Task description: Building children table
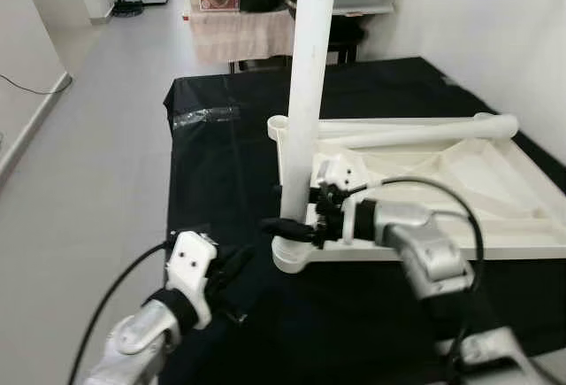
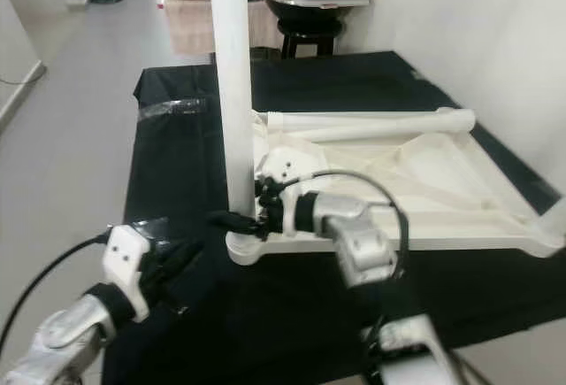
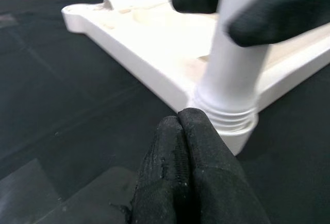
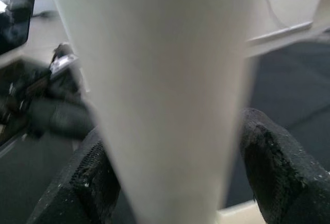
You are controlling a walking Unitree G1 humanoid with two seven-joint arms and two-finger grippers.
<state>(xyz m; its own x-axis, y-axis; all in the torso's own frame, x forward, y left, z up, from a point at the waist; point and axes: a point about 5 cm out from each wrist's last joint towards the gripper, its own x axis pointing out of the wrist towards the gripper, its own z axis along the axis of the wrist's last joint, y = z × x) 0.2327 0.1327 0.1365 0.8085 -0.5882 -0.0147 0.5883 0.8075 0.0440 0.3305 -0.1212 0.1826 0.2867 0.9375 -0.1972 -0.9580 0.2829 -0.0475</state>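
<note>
R tool point(image 1: 299, 230) clamps upright white table leg point(image 1: 309, 93) at near-left corner socket of upside-down kids' table panel point(image 1: 495, 190), on black tabletop point(image 1: 212, 190). L tool point(image 1: 232, 265) pinched closed, empty, near-left of corner.

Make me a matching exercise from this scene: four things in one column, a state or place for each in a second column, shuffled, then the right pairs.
1. upright leg
2. loose leg
3. left gripper
4. right gripper

A. fingers pressed together over the black cloth
B. lying along the far edge of the tabletop
C. clamped around a leg's base
D. standing in a corner socket

Pairs: 1-D, 2-B, 3-A, 4-C
</note>
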